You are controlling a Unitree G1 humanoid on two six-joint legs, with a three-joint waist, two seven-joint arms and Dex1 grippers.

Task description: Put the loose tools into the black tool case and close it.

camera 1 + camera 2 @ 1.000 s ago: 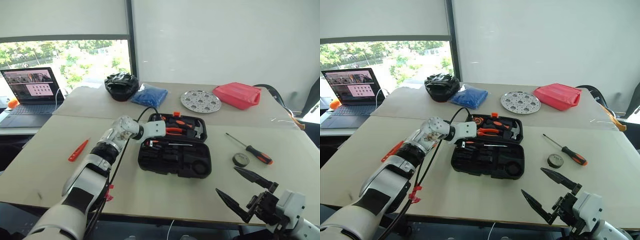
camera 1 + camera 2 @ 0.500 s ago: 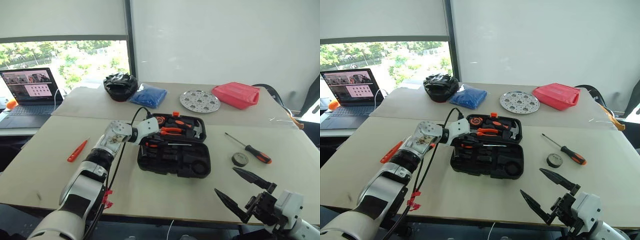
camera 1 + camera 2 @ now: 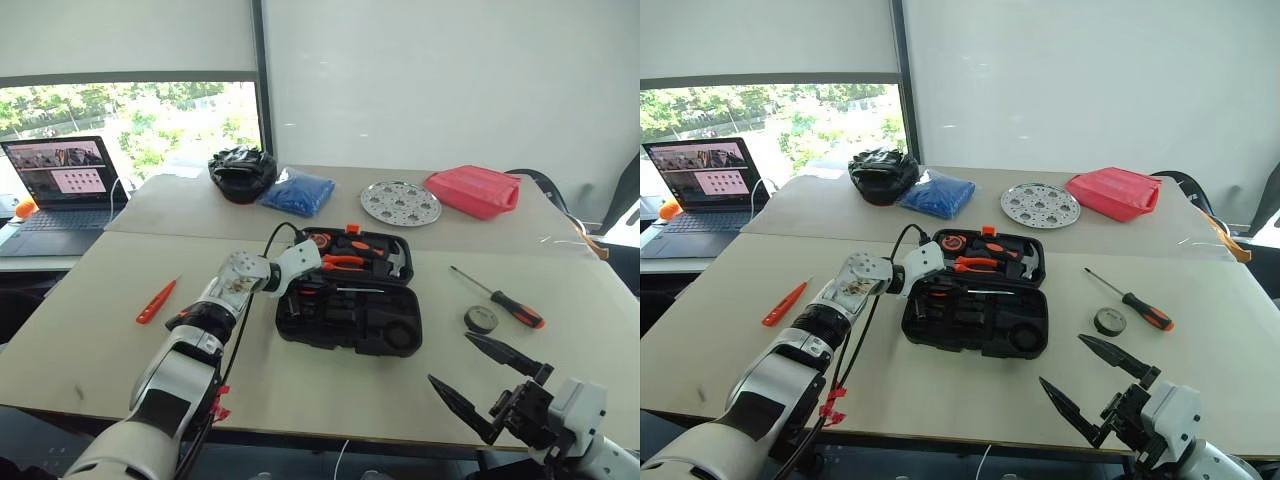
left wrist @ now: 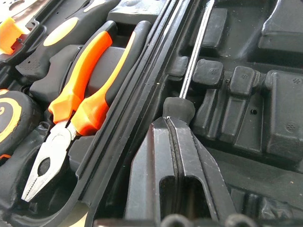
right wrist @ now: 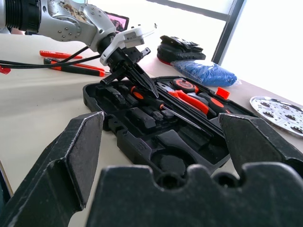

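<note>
The black tool case [image 3: 350, 305] lay open at the centre of the frame on the table [image 3: 300, 390], with pliers [image 4: 80, 99] and a hammer [image 3: 395, 260] in its far half. The left gripper [image 4: 173, 125] had its jaws clenched, tips at the handle end of a screwdriver [image 4: 189, 71] in the case. Right of the case lay another screwdriver [image 3: 497, 296] and a tape roll [image 3: 481, 319]. The right gripper [image 3: 480, 380], lower right, had its jaws released.

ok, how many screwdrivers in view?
2. One screwdriver lies in the black tool case's front half; a second screwdriver loose on the table right of it. A long orange-black tool beside the left arm may be a third.
</note>
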